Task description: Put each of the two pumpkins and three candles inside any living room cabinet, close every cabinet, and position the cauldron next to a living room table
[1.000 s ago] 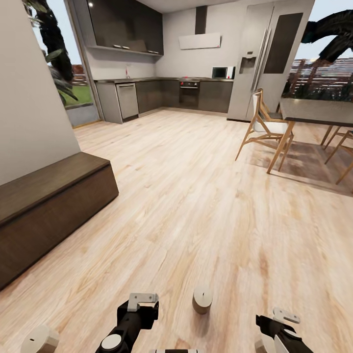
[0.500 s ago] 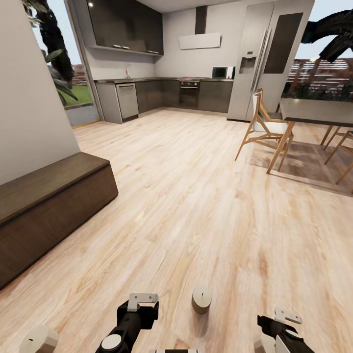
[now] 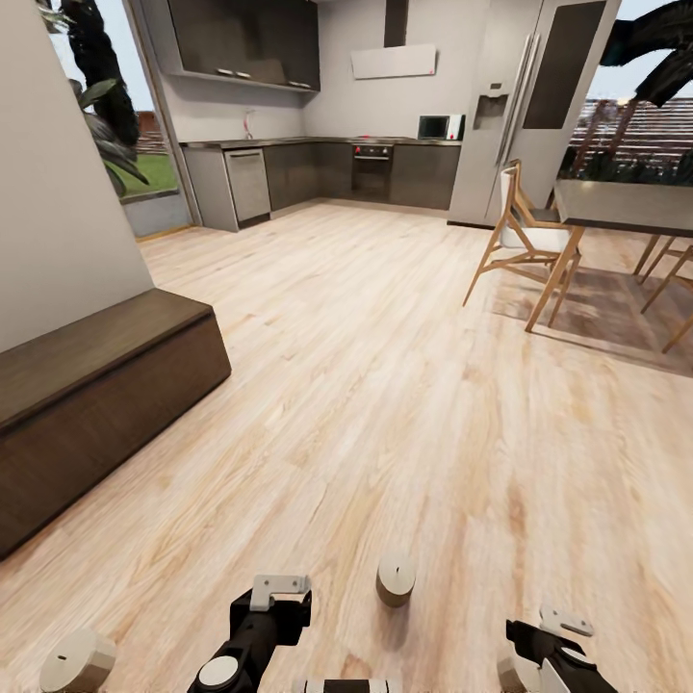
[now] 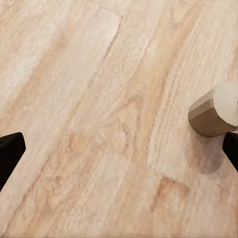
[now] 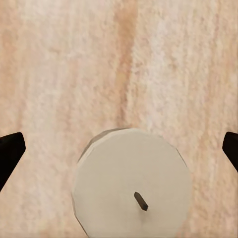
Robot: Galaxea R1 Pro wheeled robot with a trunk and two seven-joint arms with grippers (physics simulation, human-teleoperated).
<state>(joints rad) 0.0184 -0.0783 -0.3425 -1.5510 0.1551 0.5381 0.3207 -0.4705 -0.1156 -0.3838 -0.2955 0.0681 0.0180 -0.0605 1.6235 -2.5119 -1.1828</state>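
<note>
From our head we see a wood floor [image 3: 385, 404] with one candle [image 3: 396, 580] standing between our two arms, a second candle [image 3: 77, 661] by the floor's near left edge, and the long dark cabinet [image 3: 96, 404] shut against the left wall; our left gripper [image 3: 279, 588] and right gripper [image 3: 539, 640] hang low, and here we cannot tell how wide they are. Our left wrist shows its two black fingertips [image 4: 10, 153] spread wide over bare floor, holding nothing, with a candle [image 4: 215, 111] near one tip. Our right wrist shows its fingertips [image 5: 9, 151] spread wide too, holding nothing, above a candle's [image 5: 131, 186] pale top with a small dark wick.
</note>
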